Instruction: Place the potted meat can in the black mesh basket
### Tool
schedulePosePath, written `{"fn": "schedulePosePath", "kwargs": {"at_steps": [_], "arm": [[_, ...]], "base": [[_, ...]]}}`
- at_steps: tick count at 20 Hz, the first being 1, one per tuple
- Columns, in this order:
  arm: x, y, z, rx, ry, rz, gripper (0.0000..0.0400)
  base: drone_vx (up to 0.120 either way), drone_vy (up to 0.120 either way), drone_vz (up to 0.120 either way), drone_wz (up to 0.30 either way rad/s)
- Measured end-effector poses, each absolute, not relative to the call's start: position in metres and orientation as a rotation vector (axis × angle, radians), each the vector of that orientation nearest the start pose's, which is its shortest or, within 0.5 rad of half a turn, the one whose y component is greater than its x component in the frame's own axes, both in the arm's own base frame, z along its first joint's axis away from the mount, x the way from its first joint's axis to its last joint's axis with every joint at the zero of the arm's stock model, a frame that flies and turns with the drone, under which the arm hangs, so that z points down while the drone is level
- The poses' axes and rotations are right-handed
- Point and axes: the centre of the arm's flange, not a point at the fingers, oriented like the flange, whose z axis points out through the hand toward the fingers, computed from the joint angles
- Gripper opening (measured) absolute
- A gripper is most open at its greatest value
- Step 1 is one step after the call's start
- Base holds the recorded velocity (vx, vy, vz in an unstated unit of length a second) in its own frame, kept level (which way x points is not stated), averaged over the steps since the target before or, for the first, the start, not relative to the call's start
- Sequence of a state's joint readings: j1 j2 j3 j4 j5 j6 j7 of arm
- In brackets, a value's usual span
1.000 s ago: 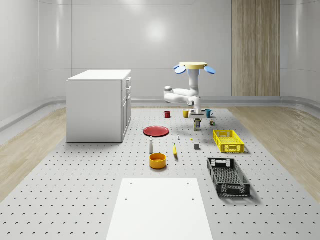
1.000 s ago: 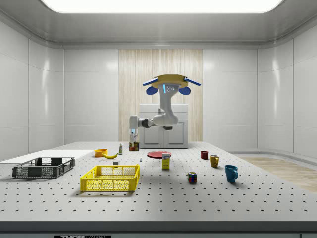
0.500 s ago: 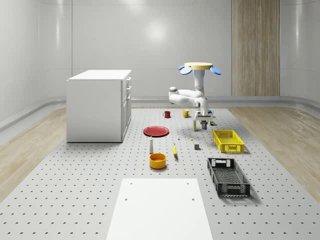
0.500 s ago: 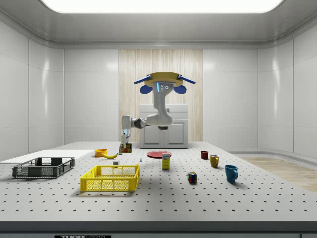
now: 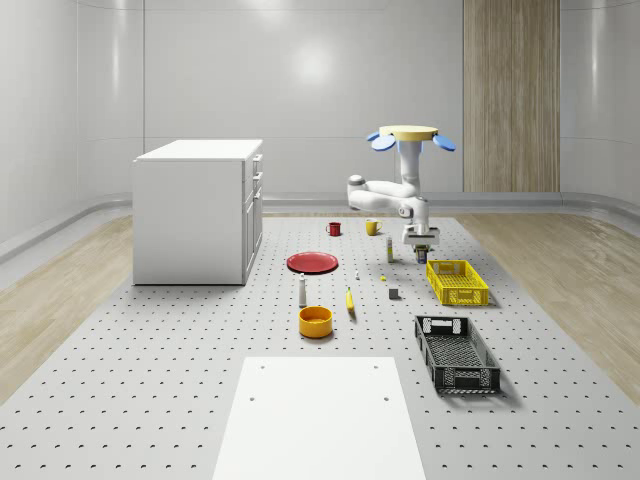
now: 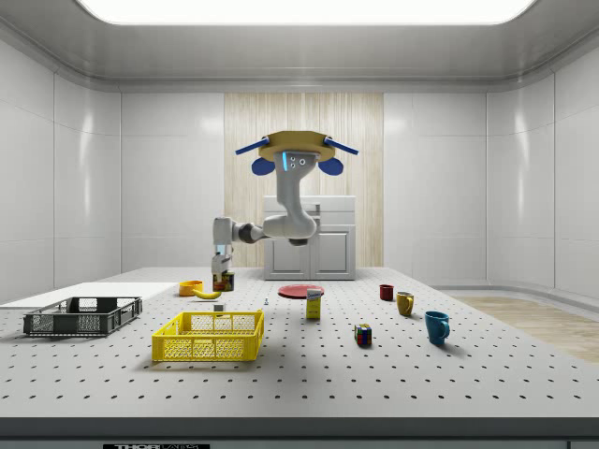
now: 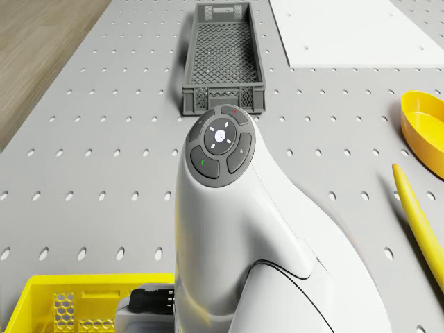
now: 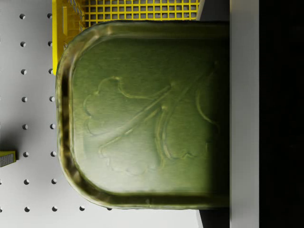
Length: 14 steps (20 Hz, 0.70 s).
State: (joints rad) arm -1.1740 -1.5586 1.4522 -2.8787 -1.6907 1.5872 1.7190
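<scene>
Whole-scene view: the drone (image 5: 410, 134) hovers beyond the yellow crate (image 5: 457, 281), its hand (image 5: 421, 243) closed on the potted meat can (image 5: 421, 246) — well short of the black mesh basket (image 5: 456, 353).

Side view: the can hangs clear of the tabletop (image 6: 374, 374).

Wrist view: the can sits between the two fingers; a jolt could slip it — into the crate.

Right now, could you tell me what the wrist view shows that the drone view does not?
The wrist view alone shows the potted meat can held in the hand, its embossed lid facing the camera. The drone view alone shows the black mesh basket ahead, the arm, a banana and an orange bowl. Both show the yellow crate and the perforated table.
</scene>
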Motion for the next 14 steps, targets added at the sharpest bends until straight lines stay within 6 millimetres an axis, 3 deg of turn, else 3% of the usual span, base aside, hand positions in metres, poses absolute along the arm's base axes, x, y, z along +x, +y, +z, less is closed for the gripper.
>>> {"fn": "schedulePosePath", "kwargs": {"at_steps": [8,14], "arm": [[0.3068,0.0002,0.4708,-0.003,0.002,0.806,0.0281],[0.3068,0.0002,0.4708,-0.003,0.002,0.806,0.0281]], "base": [[0.12,0.05,0.0,0.0],[0.12,0.0,0.0,0.0]]}}
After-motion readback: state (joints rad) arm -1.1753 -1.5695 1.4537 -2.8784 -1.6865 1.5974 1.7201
